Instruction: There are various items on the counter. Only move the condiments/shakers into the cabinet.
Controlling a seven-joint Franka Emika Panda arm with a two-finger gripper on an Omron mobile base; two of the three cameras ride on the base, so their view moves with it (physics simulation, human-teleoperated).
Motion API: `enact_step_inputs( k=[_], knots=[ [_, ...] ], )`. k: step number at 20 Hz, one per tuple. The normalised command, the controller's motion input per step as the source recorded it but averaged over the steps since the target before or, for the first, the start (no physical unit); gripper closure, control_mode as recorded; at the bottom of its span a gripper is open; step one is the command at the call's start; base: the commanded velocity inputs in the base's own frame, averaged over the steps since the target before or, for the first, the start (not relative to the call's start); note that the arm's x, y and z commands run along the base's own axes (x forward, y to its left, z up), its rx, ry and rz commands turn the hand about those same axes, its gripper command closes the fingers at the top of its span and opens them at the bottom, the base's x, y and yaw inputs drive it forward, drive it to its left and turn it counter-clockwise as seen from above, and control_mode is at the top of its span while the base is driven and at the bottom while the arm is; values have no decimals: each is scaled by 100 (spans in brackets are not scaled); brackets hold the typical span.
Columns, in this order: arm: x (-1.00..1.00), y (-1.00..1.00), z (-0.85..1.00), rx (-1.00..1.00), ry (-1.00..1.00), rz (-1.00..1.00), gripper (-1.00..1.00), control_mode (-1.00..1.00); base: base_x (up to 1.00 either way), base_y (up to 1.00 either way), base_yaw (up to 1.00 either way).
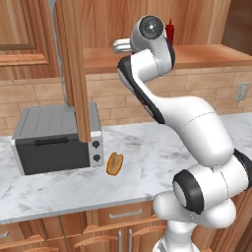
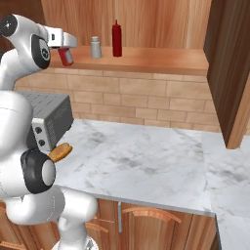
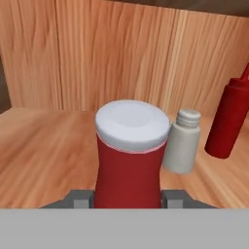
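My gripper (image 2: pixel 65 45) is shut on a red bottle (image 2: pixel 66 56) with a white flat end (image 3: pixel 130 124); its fingers (image 3: pixel 80 198) press the bottle's two sides. It is held at the left end of the cabinet shelf (image 2: pixel 156 58). Whether the bottle touches the wood I cannot tell. Just past it on the shelf stand the small grey shaker (image 3: pixel 182 141) (image 2: pixel 96 47) and a second red bottle (image 3: pixel 228 121) (image 2: pixel 116 39) (image 1: pixel 170 30). In the left base view the gripper (image 1: pixel 120 46) is at shelf height, just right of the open cabinet door (image 1: pixel 76 64).
An orange-brown bun (image 1: pixel 114 163) (image 2: pixel 60 152) lies on the white marble counter (image 1: pixel 162 147) beside a grey toaster oven (image 1: pixel 54 140). The open cabinet door hangs down over the oven. Another wooden panel (image 2: pixel 229 63) stands at the right. Wooden drawers (image 1: pixel 123 216) run below.
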Motion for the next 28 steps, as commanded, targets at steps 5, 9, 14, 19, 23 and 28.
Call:
enact_step_inputs(
  k=[5, 9, 14, 19, 23, 28],
  knots=[
    [31, 0, 22, 4, 6, 0, 100, -100, 0, 0, 0],
    [5, 0, 43, 2, 2, 0, 100, -100, 0, 0, 0],
    [25, 0, -1, -1, 0, 0, 100, -100, 0, 0, 0],
    [32, 0, -33, -2, 0, 0, 100, -100, 0, 0, 0],
    [28, 0, -55, -4, 0, 0, 100, -100, 0, 0, 0],
    [31, 0, -16, -1, 0, 0, 100, -100, 0, 0, 0]
  ],
)
